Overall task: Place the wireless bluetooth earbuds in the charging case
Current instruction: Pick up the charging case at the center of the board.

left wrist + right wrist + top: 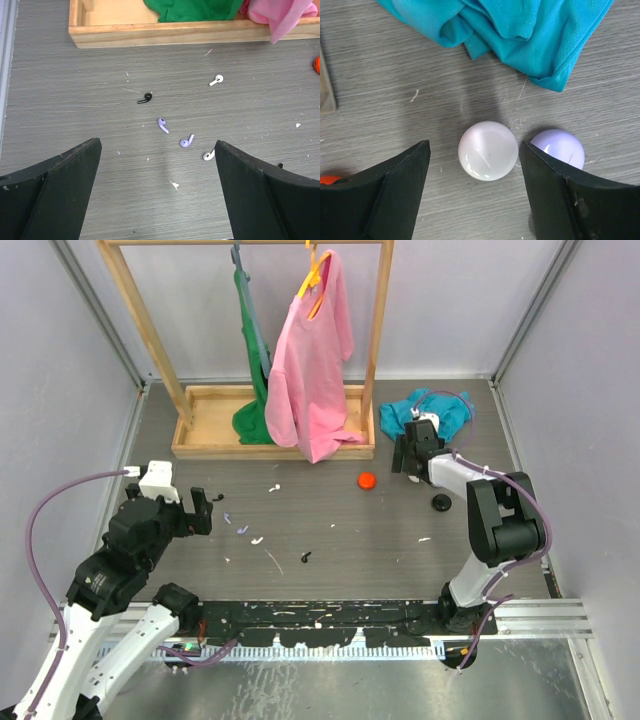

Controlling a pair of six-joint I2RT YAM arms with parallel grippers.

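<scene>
Between the fingers of my open right gripper (474, 147) a white round charging case (488, 150) rests shut on the table; the left finger stands well off it, the right finger close beside it. A lilac case (559, 147) sits partly behind that right finger. A red case (367, 480) and a black case (441, 502) lie near the right gripper (412, 462). My left gripper (158, 144) hovers wide open and holds nothing. Ahead of it lie loose earbuds: two lilac (163, 125) (186, 142), two black ones (145, 98), and white ones (216, 80) (208, 156).
A teal cloth (520, 30) is crumpled just beyond the cases. The wooden rack base (175, 32) runs across the back, with a green garment (252, 360) and a pink shirt (312, 370) hanging over it. White scraps dot the table.
</scene>
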